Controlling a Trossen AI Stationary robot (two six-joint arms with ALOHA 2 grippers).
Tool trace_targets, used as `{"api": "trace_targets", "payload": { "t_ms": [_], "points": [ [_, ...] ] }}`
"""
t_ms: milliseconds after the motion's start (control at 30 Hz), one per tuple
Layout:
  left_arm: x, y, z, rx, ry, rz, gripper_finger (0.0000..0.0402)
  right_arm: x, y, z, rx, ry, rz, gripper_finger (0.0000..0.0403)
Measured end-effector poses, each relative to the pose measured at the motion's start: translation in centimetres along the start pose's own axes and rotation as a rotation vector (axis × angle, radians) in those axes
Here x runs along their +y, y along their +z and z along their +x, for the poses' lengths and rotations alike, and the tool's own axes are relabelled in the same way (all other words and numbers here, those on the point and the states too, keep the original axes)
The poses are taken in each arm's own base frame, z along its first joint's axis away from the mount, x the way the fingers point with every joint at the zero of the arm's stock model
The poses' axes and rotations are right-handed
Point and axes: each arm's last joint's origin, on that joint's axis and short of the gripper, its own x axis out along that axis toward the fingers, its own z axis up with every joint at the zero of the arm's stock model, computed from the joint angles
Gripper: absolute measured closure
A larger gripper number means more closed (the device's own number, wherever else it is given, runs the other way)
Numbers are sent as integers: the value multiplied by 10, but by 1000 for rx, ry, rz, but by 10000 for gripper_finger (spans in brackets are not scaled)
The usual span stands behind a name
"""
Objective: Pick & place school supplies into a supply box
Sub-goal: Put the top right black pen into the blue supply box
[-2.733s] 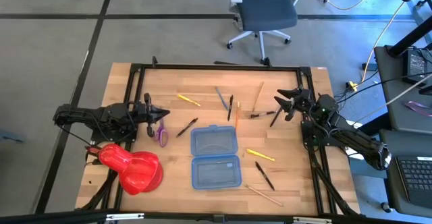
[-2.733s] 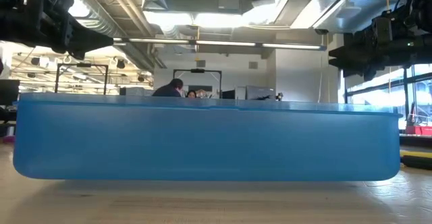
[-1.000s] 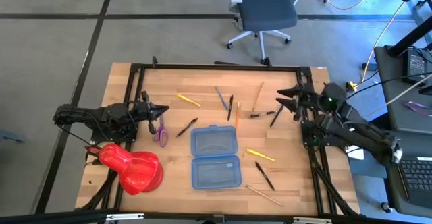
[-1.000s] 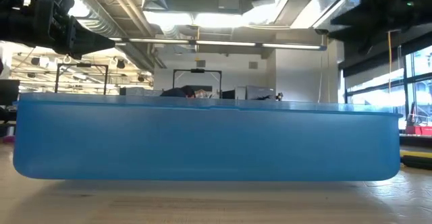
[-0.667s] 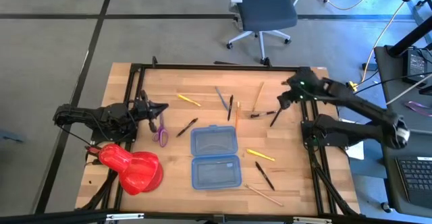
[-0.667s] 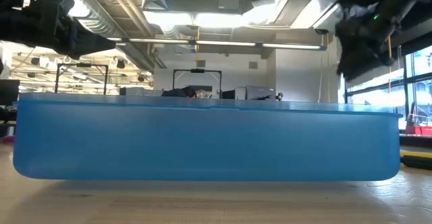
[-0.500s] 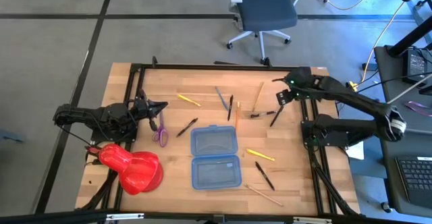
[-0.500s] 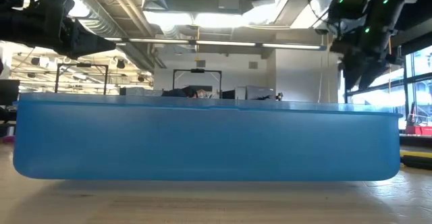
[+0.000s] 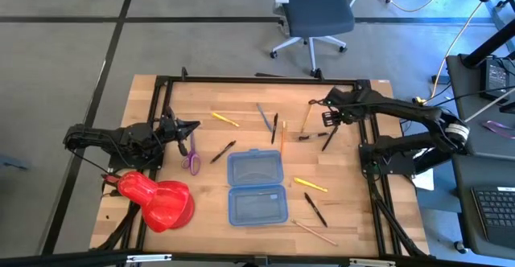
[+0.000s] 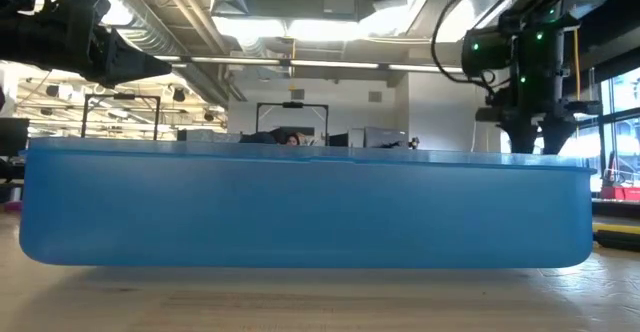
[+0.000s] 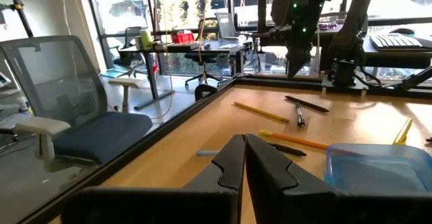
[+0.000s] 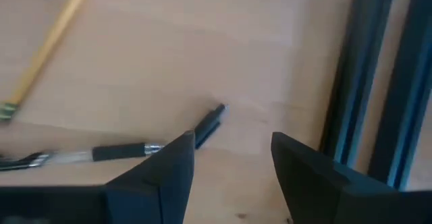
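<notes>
The supply box (image 9: 257,186) lies open on the middle of the table, both blue halves up; its wall (image 10: 300,207) fills the low view. School supplies lie flat around it: several pens and pencils beyond it, purple scissors (image 9: 191,156) to its left, more pens at its right. My right gripper (image 9: 326,116) hangs open, pointing down over a black pen (image 12: 209,123) and a clear pen (image 12: 101,153) at the far right, clear of both. My left gripper (image 11: 244,160) is shut, level above the table's left side, holding nothing.
A glossy red object (image 9: 157,199) sits at the near left corner. A wooden pencil (image 12: 47,48) lies just left of my right gripper. The black frame rail (image 12: 364,82) runs along the table's right edge close to that gripper.
My right gripper has swung from the table's right edge toward the far-right pens, tipped from level to pointing down and sunk lower, staying open.
</notes>
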Motion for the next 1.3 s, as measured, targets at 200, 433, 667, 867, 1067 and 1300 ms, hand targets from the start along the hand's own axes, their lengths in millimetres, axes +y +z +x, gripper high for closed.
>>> {"api": "trace_targets", "payload": {
  "t_ms": [200, 433, 667, 867, 1067, 1300],
  "points": [
    [0, 0, 0, 0, 0, 0, 389, 12, -3, 13, 63, -37, 27, 202],
    [0, 0, 0, 0, 0, 0, 393, 24, -3, 28, 78, -77, 12, 202],
    [0, 0, 0, 0, 0, 0, 389, 32, -1, 40, 105, -80, 13, 202],
    [0, 0, 0, 0, 0, 0, 393, 33, -2, 46, 128, -109, 40, 202],
    [0, 0, 0, 0, 0, 0, 389, 33, -3, 50, 120, -103, 29, 202],
    [0, 0, 0, 0, -1, 0, 393, 25, -18, 71, 104, -71, 64, 202]
  ]
}}
